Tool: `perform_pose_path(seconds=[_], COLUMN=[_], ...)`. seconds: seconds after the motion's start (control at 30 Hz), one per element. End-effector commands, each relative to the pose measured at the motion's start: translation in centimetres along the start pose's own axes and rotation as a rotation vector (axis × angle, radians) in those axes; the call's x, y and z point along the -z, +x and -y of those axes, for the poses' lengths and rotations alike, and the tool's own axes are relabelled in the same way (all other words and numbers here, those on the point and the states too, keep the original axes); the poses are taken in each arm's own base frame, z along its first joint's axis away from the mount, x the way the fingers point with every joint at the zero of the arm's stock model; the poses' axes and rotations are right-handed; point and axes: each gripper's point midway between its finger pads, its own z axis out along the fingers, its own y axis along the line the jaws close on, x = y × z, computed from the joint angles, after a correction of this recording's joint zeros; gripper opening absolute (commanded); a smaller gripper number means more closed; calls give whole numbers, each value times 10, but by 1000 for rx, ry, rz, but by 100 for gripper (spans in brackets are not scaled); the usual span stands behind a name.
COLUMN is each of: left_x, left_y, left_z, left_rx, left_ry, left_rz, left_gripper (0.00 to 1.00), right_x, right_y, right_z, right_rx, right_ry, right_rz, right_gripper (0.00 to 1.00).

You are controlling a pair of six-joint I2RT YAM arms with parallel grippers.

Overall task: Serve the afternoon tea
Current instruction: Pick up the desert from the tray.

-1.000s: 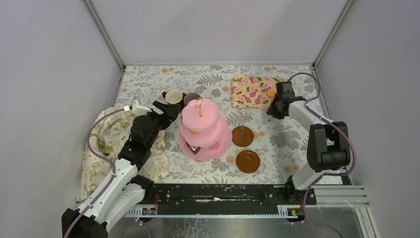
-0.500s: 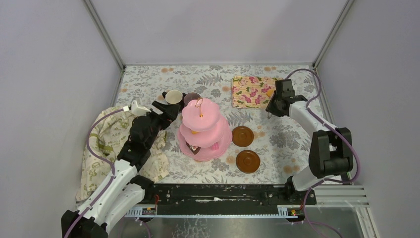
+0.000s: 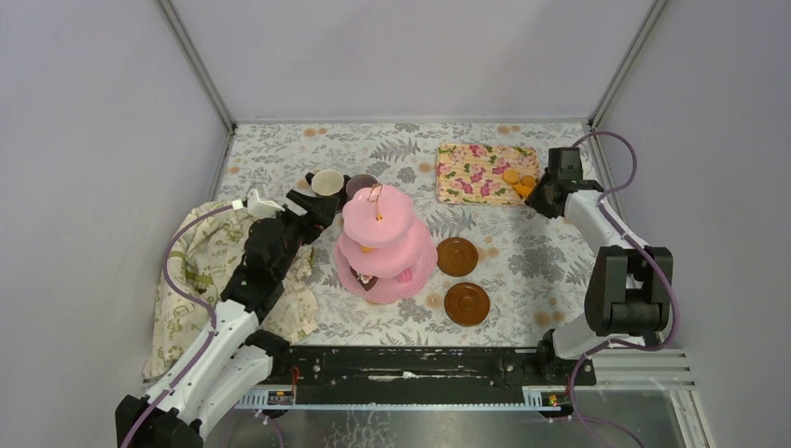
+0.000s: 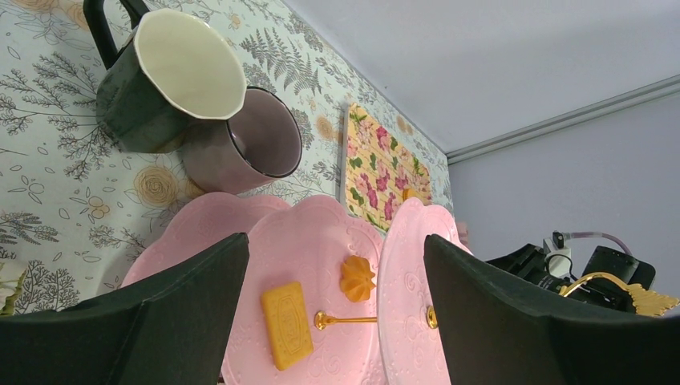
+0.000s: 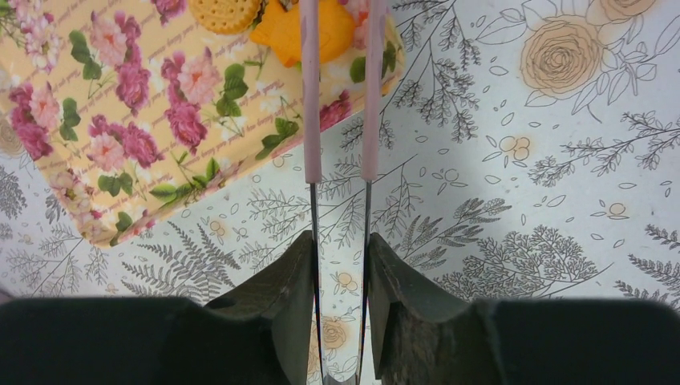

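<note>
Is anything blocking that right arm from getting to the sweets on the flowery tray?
Nothing visible does. The right end effector holds pink tongs that stretch out over the orange sweet on the tray.

In the right wrist view the pink tongs [image 5: 310, 96] run off the top edge, so their tips do not show. A round biscuit [image 5: 224, 12] there is cut off too. In the left wrist view a dark finger [image 4: 513, 321] hides part of the gold handle [image 4: 645, 298] of the cake stand [image 4: 313, 241].
</note>
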Motion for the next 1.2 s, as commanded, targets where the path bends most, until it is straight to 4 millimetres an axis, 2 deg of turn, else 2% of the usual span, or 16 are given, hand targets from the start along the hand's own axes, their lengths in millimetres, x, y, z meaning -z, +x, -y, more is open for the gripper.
perform_pose_path(seconds=[0.0,0.53,0.93,1.17], left_x=[-2,-6,-8,-8], left_y=[-6,-3,-1,0], left_z=[3,1,-1,-2], left_rx=[-3,2,2,0], left_ry=[10,5,1,-2], left_rz=[22,14,6,7], left_gripper=[88,88,88,88], right_x=[-5,-28,-34,-34], right_y=[-8,10,13,12], right_z=[-4,-4,-10,-5], right_rx=[0,-7,-12,-9], right_ry=[-34,-51,-79,-61], right_rz=[14,-51,-77,-73], right_gripper=[33,33,33,33])
